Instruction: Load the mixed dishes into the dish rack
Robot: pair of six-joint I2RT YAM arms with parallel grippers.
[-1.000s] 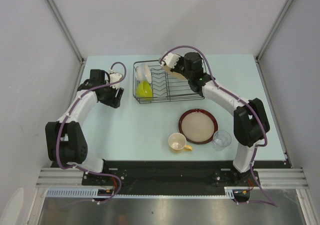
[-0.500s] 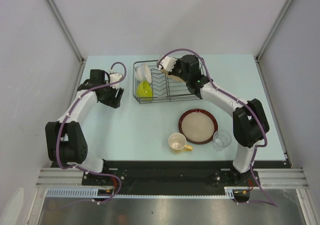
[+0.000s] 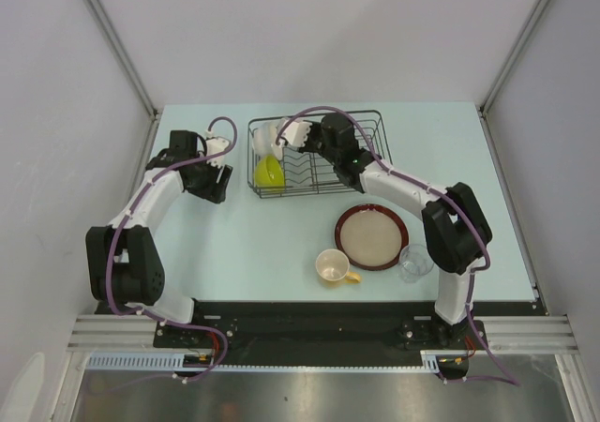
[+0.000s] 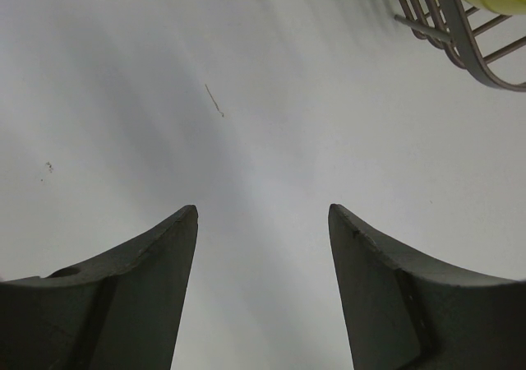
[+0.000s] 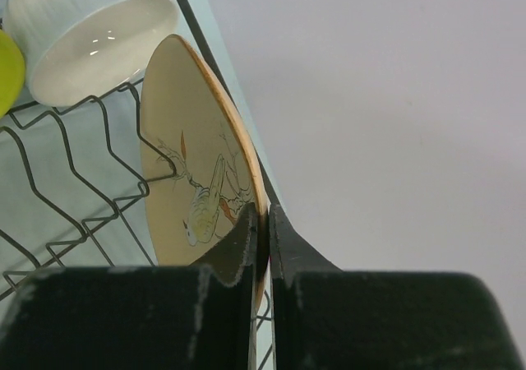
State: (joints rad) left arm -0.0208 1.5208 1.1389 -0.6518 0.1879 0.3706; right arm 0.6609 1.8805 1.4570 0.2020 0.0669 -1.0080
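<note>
The right gripper [image 5: 264, 214] pinches the rim of the beige leaf-patterned plate [image 5: 197, 164], which stands on edge among the prongs of the black wire dish rack [image 4: 462, 37], near the white bowl [image 5: 90, 25] and lime-green bowl [image 3: 269, 170]; the left gripper [image 4: 263, 210] hangs with jaws spread over the pale table [image 4: 246, 99], just left of the rack. The dark-red-rimmed tan plate [image 3: 371, 236], cream cup with yellow handle [image 3: 332, 266] and small clear glass [image 3: 415, 261] sit on the table in front of the rack.

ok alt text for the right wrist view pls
The right end effector pinches the rim of the beige leaf-patterned plate, held on edge among the prongs of the dish rack. The white bowl lies in the rack at upper left, a sliver of the lime-green bowl beside it.
</note>
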